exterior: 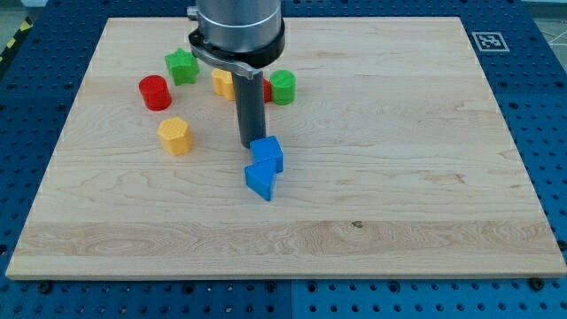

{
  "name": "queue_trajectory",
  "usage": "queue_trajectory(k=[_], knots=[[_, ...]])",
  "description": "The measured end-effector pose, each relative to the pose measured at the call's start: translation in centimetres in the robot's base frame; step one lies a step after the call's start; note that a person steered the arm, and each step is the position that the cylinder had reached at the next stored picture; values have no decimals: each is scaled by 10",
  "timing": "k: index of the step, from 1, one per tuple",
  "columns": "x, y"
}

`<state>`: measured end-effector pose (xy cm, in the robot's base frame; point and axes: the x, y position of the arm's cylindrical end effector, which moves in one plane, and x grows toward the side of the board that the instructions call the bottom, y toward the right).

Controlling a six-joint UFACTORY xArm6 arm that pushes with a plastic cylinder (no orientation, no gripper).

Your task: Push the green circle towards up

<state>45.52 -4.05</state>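
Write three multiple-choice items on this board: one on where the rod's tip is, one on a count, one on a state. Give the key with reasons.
1. Where is my tip?
A. Just above the blue cube, below the green circle
B. Beside the red circle
C. At the board's right edge

2. How many blue blocks are there?
A. One
B. Two
C. Three

3. How do the blue cube and the blue triangle stand?
A. Far apart
B. Stacked
C. Touching

Key: 1 A, the rod ends at the cube's upper-left edge. 2 B, only the cube and triangle are blue. 3 C, no gap shows between them.
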Motion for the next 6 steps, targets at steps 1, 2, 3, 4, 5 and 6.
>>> queue_trajectory(k=[1, 2, 3, 4, 5, 6], knots=[[-1, 11], [-1, 24], [-12, 25], [-42, 27], [-62, 34], [-85, 32]])
